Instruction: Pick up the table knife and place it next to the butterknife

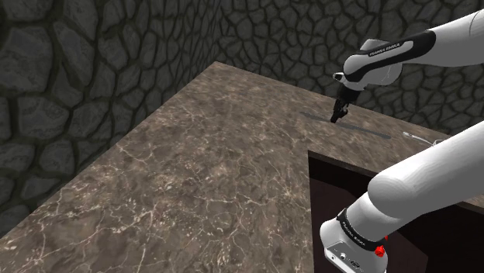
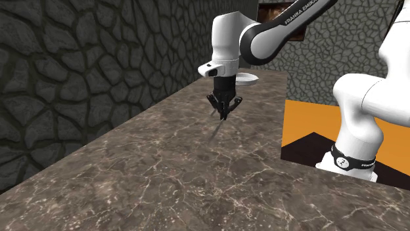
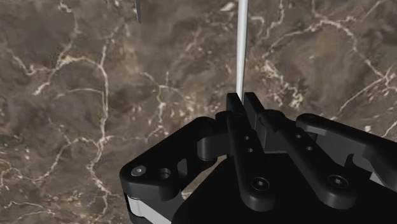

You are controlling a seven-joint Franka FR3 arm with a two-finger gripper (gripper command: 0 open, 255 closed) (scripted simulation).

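The table knife is a long thin pale blade, and my gripper is shut on it near one end, so the blade runs straight out from between the fingers. In the shoulder view the gripper is down at the brown marble counter, on the thin grey line of the knife. I cannot tell whether the knife is off the surface. In the second exterior view the knife slants down from the gripper. A small silvery piece, likely the butterknife, lies further toward the shoulder view's right; a grey tip also shows beyond the gripper.
Dark stone walls border the counter on two sides. My stand's dark box cuts into the counter at the shoulder view's lower right. A white round dish sits at the counter's far end behind the gripper.
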